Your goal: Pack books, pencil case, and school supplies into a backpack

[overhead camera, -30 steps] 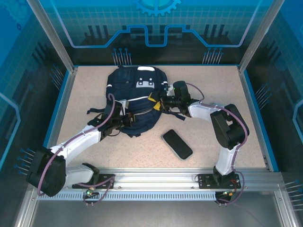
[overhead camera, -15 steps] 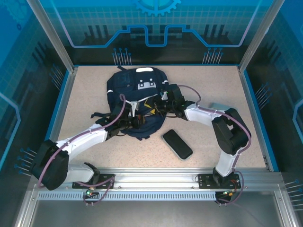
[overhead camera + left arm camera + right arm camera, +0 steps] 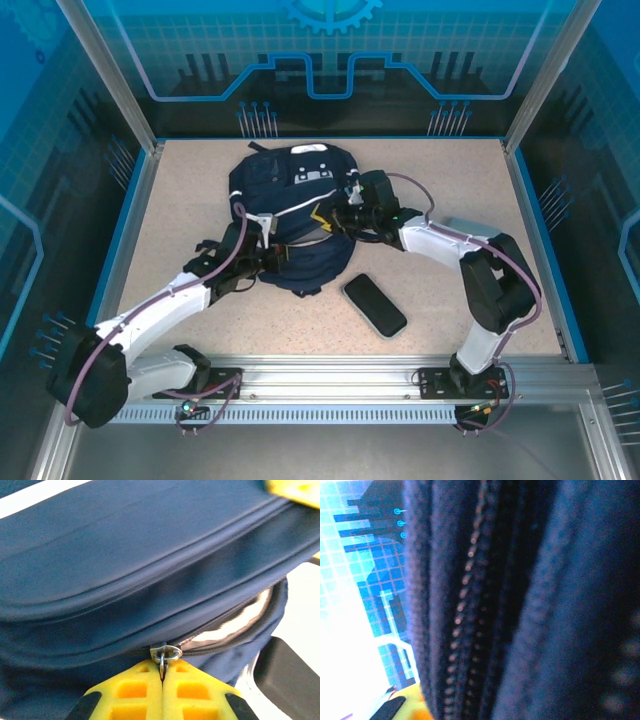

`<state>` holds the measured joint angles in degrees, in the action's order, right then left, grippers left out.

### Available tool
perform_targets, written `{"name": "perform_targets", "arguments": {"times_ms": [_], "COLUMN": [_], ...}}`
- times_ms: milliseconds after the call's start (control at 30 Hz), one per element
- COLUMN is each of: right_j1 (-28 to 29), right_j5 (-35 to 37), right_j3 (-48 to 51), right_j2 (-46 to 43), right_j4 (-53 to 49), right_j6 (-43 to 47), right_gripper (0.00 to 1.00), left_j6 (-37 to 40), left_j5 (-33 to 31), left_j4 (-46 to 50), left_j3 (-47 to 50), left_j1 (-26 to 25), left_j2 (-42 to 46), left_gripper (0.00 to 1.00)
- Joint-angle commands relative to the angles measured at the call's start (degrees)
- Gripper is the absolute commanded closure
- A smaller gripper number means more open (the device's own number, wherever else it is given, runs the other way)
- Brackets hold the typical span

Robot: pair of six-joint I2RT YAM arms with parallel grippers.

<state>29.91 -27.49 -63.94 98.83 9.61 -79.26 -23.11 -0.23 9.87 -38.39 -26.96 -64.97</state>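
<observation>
The navy backpack [image 3: 290, 195] lies in the middle of the table, its white patches toward the back. My left gripper [image 3: 268, 262] sits at its near edge; in the left wrist view its yellow fingertips [image 3: 162, 672] are shut on the metal zipper pull [image 3: 165, 654], with the zip gaping to the right of it. My right gripper [image 3: 335, 218] holds the bag's right side. In the right wrist view dark fabric and zipper teeth [image 3: 460, 605] press close against one yellow finger [image 3: 412, 711]. A dark pencil case [image 3: 375, 305] lies on the table by the bag. The books are out of view.
Straps [image 3: 205, 245] trail from the backpack's left side near my left forearm. Blue walls and a metal frame ring the speckled table [image 3: 450, 180]. The pencil case [image 3: 290, 680] appears as a dark shape at the lower right of the left wrist view.
My left gripper went right along the bag's near edge, then came back left with the zipper pull. The backpack's near end shifted with it. My right gripper stayed on the bag's right side.
</observation>
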Motion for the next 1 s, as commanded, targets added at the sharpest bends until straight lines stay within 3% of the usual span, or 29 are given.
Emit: {"name": "perform_targets", "arguments": {"times_ms": [0,267,467,833,967], "right_j1": [-3.9,-6.0,-6.2,-6.8,-6.9], "right_j5": [0.5,-3.0,-5.3,-6.4,-6.9], "right_j3": [0.1,-1.6,-2.7,-3.4,-4.1], "right_j2": [-4.3,-3.2,-2.2,-1.8,-1.5], "right_j4": [2.2,2.3,2.2,-0.1,-0.2], "right_j6": [2.0,1.8,1.6,2.0,2.2], "right_gripper": [0.91,0.91,0.91,0.94,0.95], "left_j6": [1.9,1.8,2.2,11.7,11.2], "left_j5": [-4.5,-7.4,-7.6,2.2,3.7], "left_j4": [5.8,6.4,1.7,-7.8,-10.1], "left_j3": [1.7,0.3,-0.6,-0.6,-1.5], "left_j1": [4.0,9.5,13.9,22.0,24.3], "left_j2": [2.3,-0.1,-4.8,-8.8,-9.7], "left_gripper": [1.00,1.00,1.00,1.00,1.00]}}
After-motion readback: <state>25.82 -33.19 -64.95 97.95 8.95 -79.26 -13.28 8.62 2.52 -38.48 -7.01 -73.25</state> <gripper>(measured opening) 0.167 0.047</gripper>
